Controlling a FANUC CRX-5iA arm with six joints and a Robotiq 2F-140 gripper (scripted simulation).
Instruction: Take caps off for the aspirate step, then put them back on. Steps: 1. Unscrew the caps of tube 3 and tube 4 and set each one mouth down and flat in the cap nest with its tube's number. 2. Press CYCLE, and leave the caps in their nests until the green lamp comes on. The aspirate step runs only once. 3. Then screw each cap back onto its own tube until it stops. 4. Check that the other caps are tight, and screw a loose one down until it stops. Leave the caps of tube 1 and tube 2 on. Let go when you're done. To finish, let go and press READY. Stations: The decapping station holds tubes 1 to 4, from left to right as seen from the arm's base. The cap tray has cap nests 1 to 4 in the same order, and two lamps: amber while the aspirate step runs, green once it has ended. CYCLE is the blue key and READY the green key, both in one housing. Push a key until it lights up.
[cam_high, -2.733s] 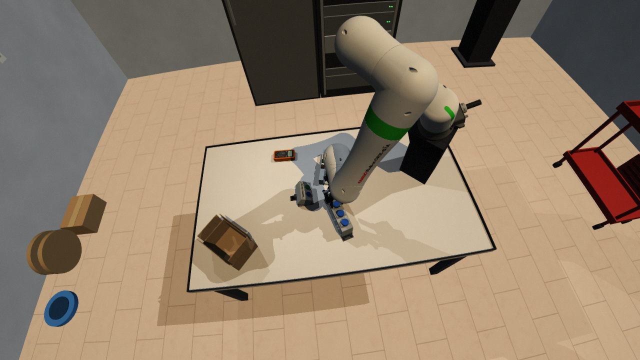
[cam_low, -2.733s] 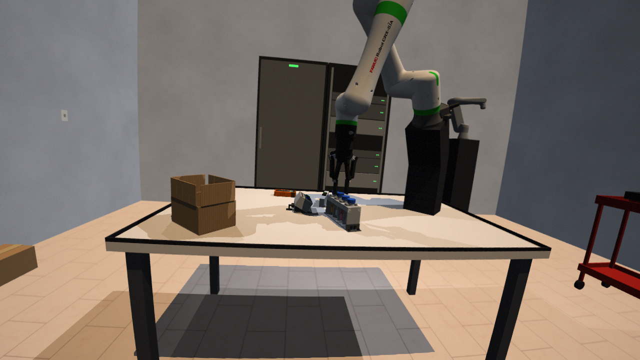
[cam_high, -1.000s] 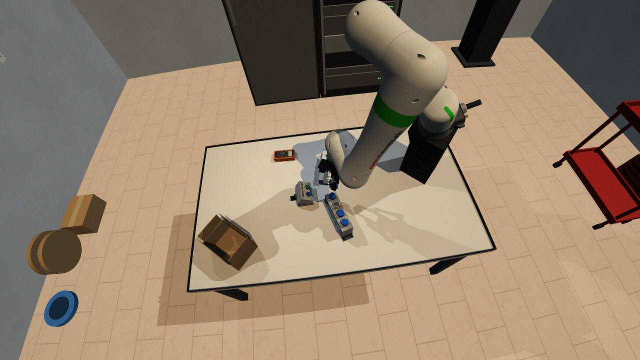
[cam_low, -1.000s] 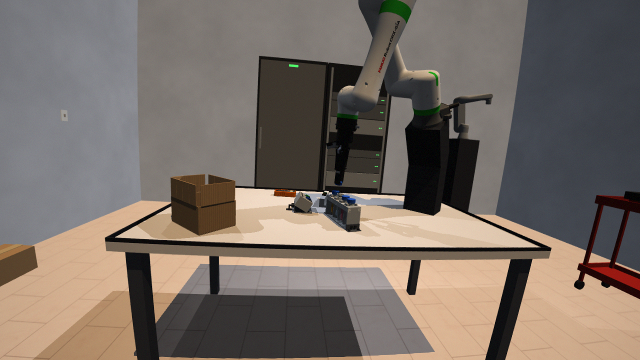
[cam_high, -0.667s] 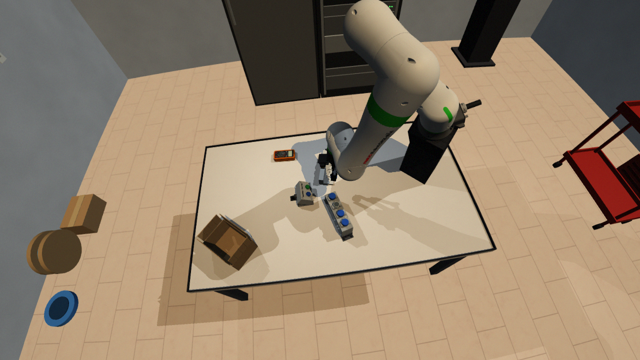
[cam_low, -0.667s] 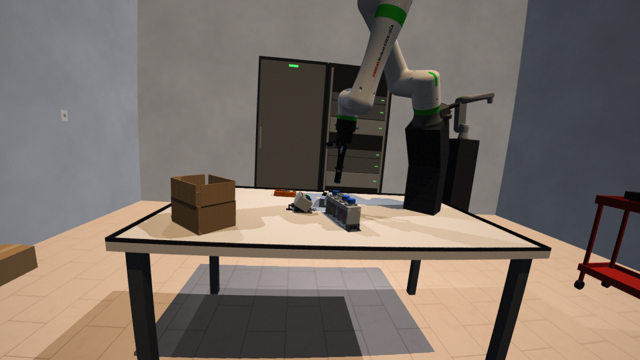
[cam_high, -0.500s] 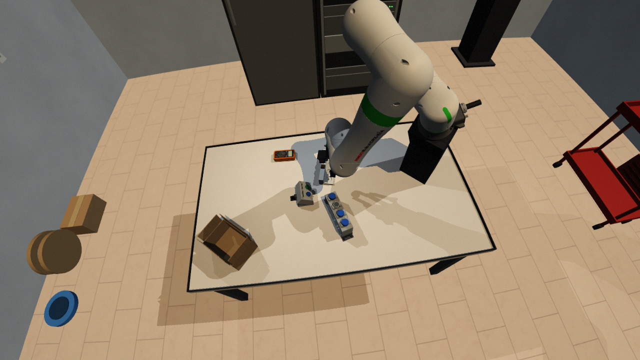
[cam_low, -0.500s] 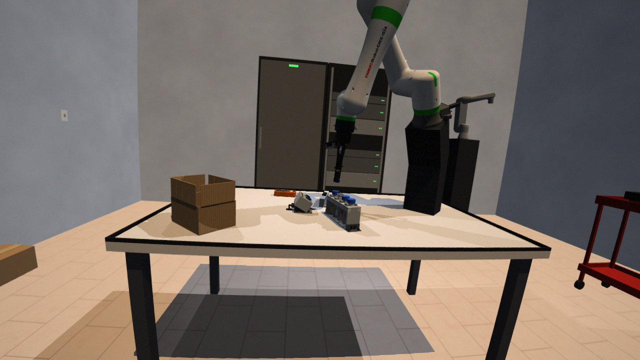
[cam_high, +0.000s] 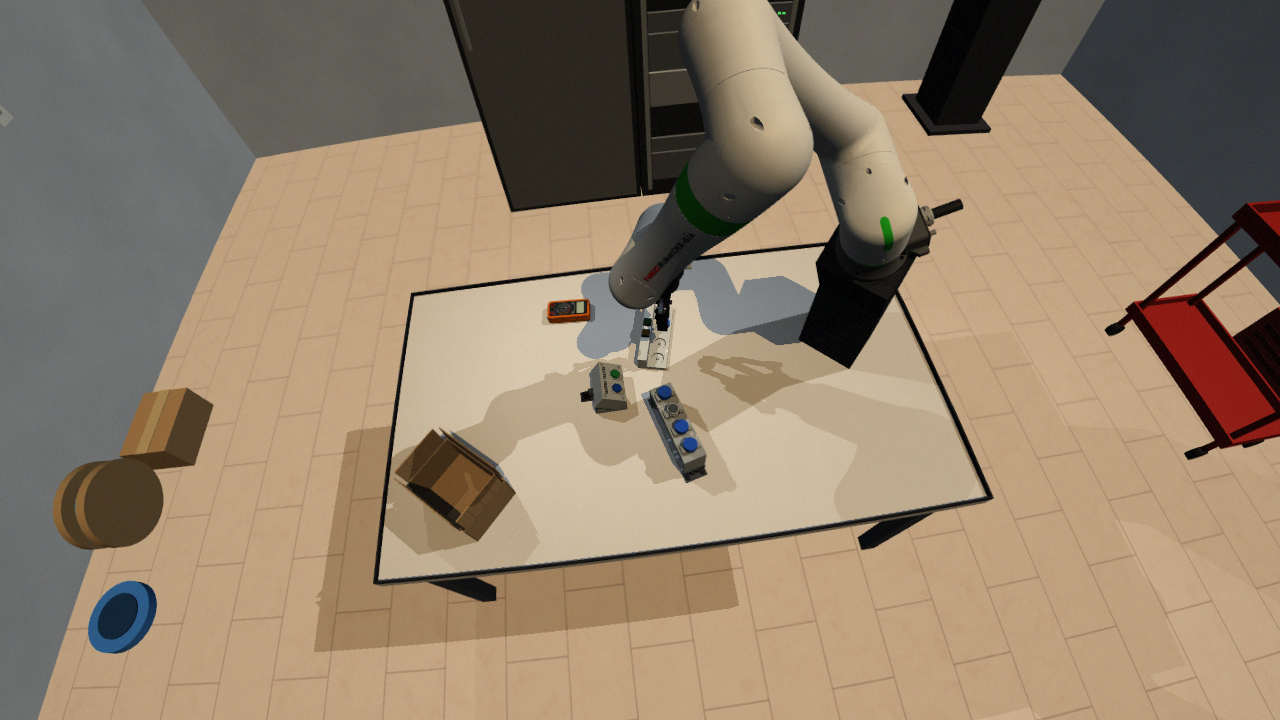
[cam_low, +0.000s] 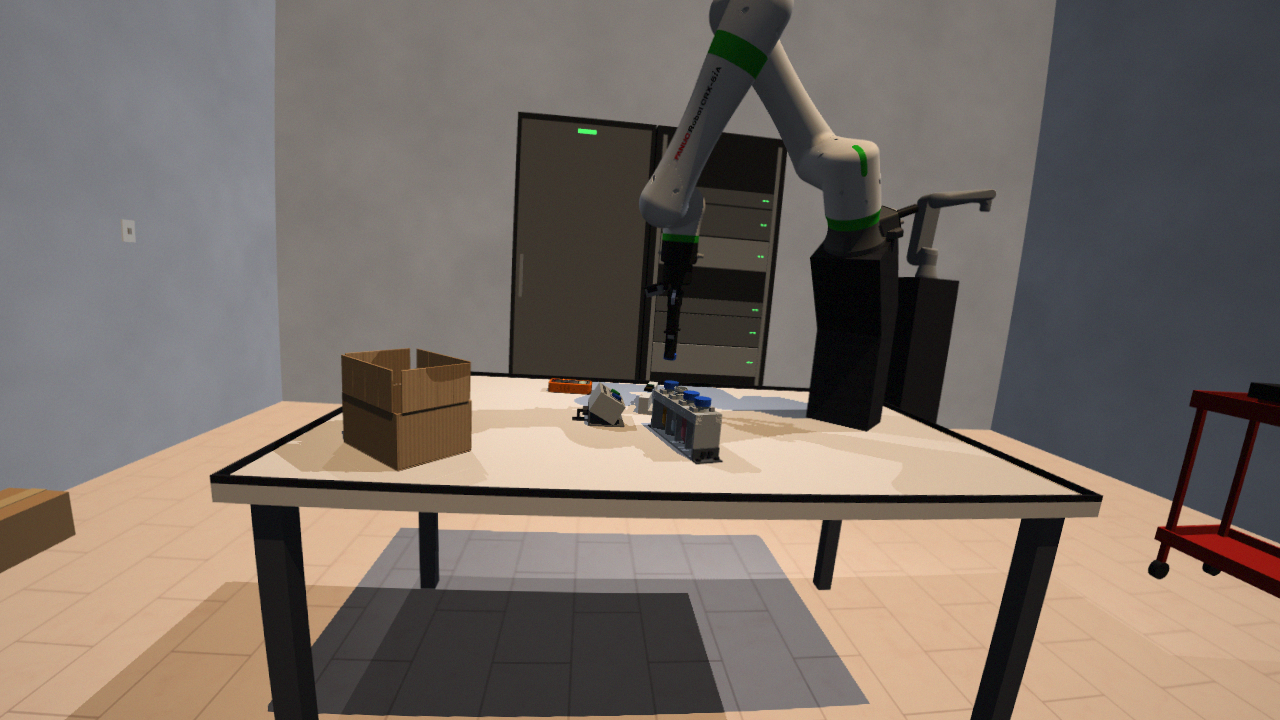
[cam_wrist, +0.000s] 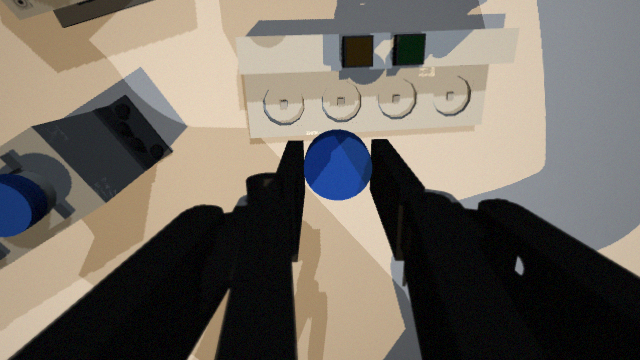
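Blue cap (cam_wrist: 338, 165) is getting pinched between the gripper (cam_wrist: 338, 150) fingers, hanging in the air just near of the cap tray (cam_wrist: 490, 107) and its four nests.

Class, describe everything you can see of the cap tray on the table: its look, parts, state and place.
The cap tray is a pale grey, plastic-looking block lying flat on the table. Four round cap nests sit in a row, each with a small square peg at its centre; all four are empty. Behind them a raised strip carries two square lamps, an amber one and a green one, both dark. The gripper holds a blue cap above its front edge, near the second nest.
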